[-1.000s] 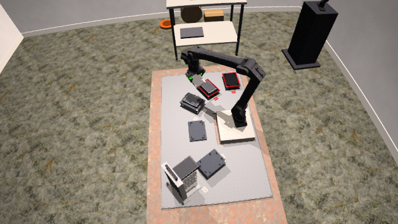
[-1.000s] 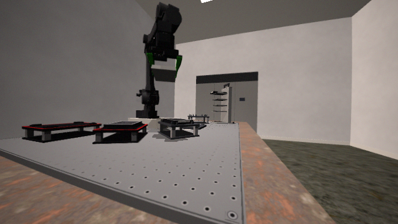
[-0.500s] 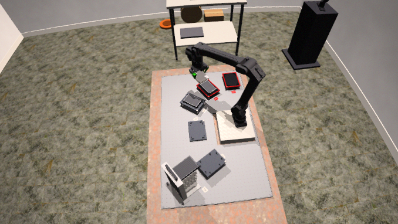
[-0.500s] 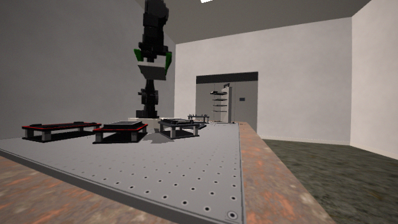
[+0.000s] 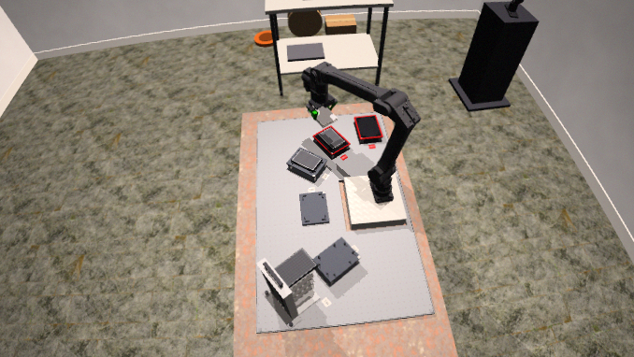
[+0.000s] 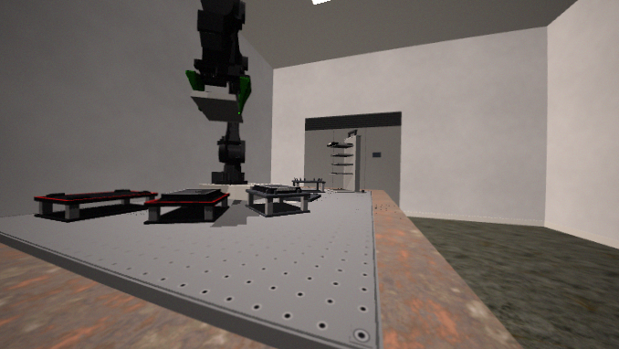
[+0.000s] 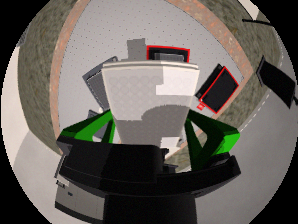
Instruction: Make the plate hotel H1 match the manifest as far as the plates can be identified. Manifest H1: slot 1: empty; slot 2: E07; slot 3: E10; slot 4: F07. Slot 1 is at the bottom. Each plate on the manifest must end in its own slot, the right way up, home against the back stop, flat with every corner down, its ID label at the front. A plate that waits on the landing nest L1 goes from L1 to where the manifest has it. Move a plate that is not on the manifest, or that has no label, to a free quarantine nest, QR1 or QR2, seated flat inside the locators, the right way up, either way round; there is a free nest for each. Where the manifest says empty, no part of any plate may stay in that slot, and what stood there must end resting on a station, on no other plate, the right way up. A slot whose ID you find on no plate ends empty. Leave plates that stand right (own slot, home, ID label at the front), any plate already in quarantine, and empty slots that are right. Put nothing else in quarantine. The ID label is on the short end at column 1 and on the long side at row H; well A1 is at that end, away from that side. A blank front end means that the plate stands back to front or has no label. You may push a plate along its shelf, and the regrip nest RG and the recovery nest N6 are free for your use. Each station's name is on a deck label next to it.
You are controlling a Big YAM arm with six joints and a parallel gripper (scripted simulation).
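Observation:
My gripper [image 5: 321,113] hangs high over the far end of the deck, and its green fingers are shut on a pale grey plate [image 5: 326,118]. In the exterior view the plate [image 6: 218,108] sits tilted between the fingers [image 6: 219,91], well above the deck. In the wrist view the plate [image 7: 152,104] fills the space between the fingers; I see no label on it. Below it stands a red-edged quarantine nest [image 5: 331,141] with a dark plate on it. A second red-edged nest [image 5: 368,128] lies to its right. The plate hotel [image 5: 289,281] stands at the near left corner.
A dark raised nest [image 5: 307,164] with a plate on it stands left of the quarantine nests. A flat empty nest [image 5: 313,208] lies mid-deck and another [image 5: 336,261] beside the hotel. The arm's base [image 5: 381,191] stands on a white block [image 5: 374,206].

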